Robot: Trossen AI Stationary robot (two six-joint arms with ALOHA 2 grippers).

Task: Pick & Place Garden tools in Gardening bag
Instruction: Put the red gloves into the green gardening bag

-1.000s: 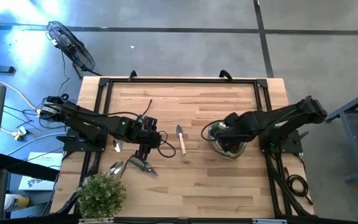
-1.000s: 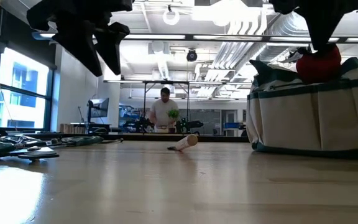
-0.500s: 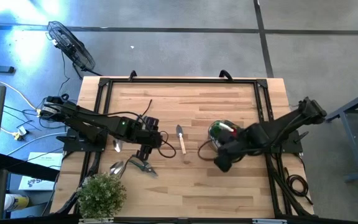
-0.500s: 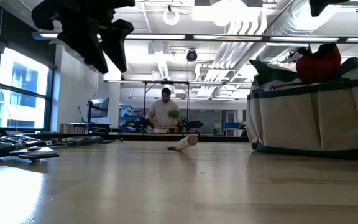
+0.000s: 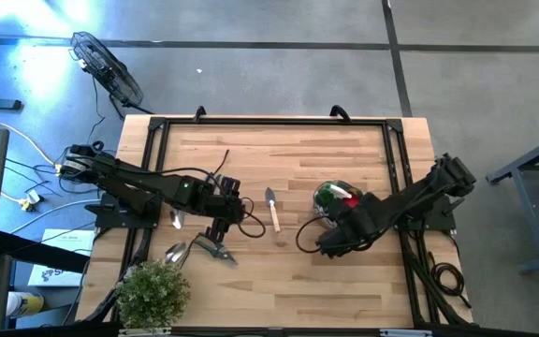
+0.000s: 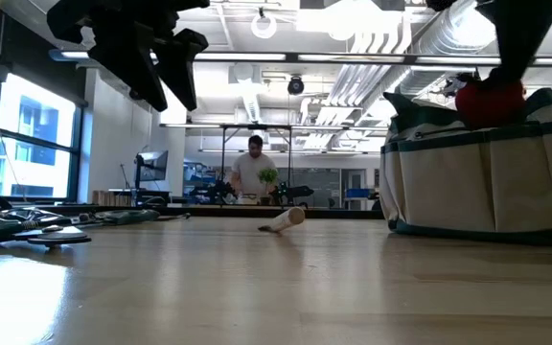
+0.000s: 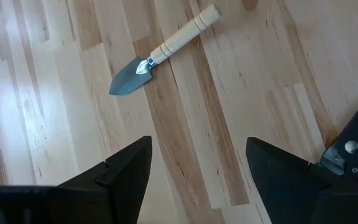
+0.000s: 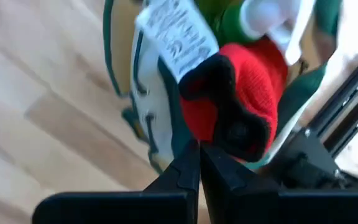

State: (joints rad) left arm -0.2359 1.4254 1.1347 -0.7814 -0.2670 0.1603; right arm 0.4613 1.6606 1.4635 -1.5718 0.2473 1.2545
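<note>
The cream gardening bag [image 5: 337,198] stands right of the table's centre, with a red piece [image 8: 235,102] and a green and white thing in its mouth. My right gripper [image 8: 199,163] hangs shut above the table, just off the bag's near side [image 5: 327,243]. A wooden-handled trowel [image 7: 160,53] lies flat at mid-table. Black-handled pruners [image 5: 215,249] and two silver scoops [image 5: 175,236] lie at the near left. My left gripper [image 7: 197,168] hovers open above bare wood between the trowel and the pruners [image 7: 353,146], holding nothing.
A bushy potted plant [image 5: 152,292] stands at the near left corner. A black frame [image 5: 157,168] runs around the tabletop. Bare wood lies between the trowel and the bag and along the far half. A person [image 6: 254,172] stands far off in the room.
My right gripper, shut throughout, has swung from above the bag's mouth toward the table's near edge and a little leftward, then sunk lower beside the bag. The red piece has stayed in the bag.
</note>
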